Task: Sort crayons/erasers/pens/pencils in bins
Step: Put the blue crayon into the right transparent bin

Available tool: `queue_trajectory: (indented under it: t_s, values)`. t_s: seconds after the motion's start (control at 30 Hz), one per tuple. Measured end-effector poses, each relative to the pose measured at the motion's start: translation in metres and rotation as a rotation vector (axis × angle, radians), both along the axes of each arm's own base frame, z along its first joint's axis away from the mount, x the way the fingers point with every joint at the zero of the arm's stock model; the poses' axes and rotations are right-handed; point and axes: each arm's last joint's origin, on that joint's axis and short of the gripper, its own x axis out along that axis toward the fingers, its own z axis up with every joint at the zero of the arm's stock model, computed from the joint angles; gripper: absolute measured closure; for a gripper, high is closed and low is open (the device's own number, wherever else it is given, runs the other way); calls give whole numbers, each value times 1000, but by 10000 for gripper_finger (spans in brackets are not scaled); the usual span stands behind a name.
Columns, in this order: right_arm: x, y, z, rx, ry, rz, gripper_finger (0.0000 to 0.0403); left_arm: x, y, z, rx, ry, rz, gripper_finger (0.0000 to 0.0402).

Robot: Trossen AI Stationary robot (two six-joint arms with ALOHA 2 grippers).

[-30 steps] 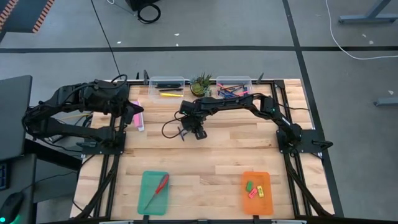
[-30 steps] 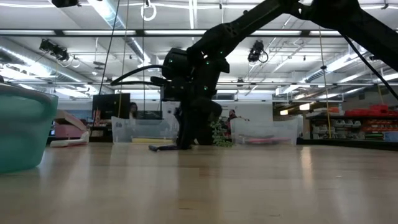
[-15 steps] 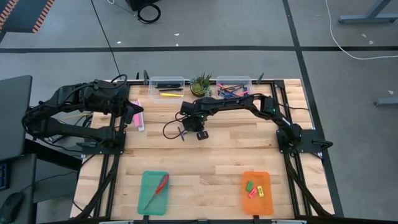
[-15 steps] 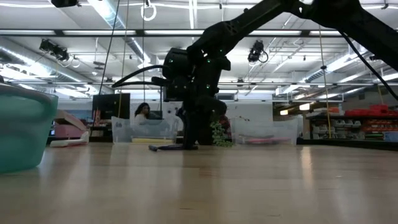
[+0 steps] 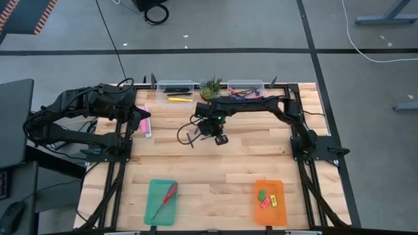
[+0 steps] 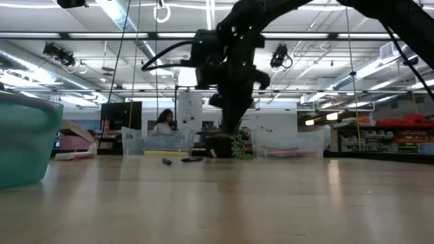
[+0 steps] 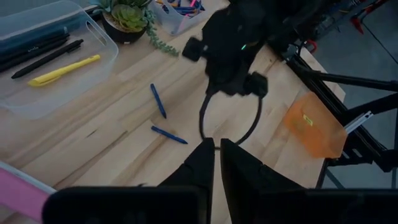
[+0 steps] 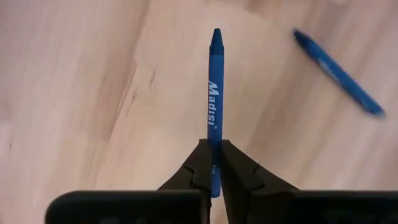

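Note:
My right gripper point(image 8: 214, 149) hangs over the middle of the table's far half point(image 5: 220, 138), shut on a blue crayon point(image 8: 214, 93) printed "Madisi". Other blue crayons lie flat on the wood below it point(image 8: 339, 71) point(image 7: 158, 101) point(image 7: 169, 134). Along the far edge stand two clear bins: one point(image 5: 174, 90) with dark pencils and a yellow one, the other point(image 5: 245, 88) with coloured sticks. My left gripper point(image 7: 216, 163) is shut on nothing, raised at the far left point(image 5: 139, 112). My right gripper pinches the blue crayon near its blunt end point(image 8: 214, 146) between its two fingertips point(image 8: 194, 167). The fingers point steeply down from above. The crayon runs on past the fingertips, its pointed end point(image 8: 216, 34) away from them, lifted clear of the table.
A small potted plant point(image 5: 211, 88) stands between the two clear bins. A pink box point(image 5: 145, 124) lies under my left arm. Near the front edge sit a teal tray point(image 5: 157, 212) with red-handled scissors and an orange tray point(image 5: 279, 212) with small erasers. A cable point(image 5: 183, 134) loops beside the right gripper.
My right gripper has risen from the tabletop and shifted a little toward the table's right edge, carrying the blue crayon up off the wood. Two dark sticks stay lying where it stood. My left arm has kept still.

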Motion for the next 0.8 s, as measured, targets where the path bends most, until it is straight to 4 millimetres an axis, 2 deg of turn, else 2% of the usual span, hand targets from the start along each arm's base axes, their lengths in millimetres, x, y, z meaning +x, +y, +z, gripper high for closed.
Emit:
queue_trajectory:
  t_s: [0.2,0.4,0.63,0.73,0.8]
  values:
    - [-34,-19,51,-64,20,-136,381,0,0,0,7,2,-6,363]
    - [-75,-64,87,-142,33,-374,386,0,0,0,20,5,-15,372]
    - [-118,-129,99,-160,28,-633,390,0,0,0,13,3,-11,368]
    - [-129,-144,99,-105,21,-720,390,0,0,0,10,2,-8,364]
    - [-131,-147,99,-68,12,-746,389,0,0,0,4,0,-4,363]
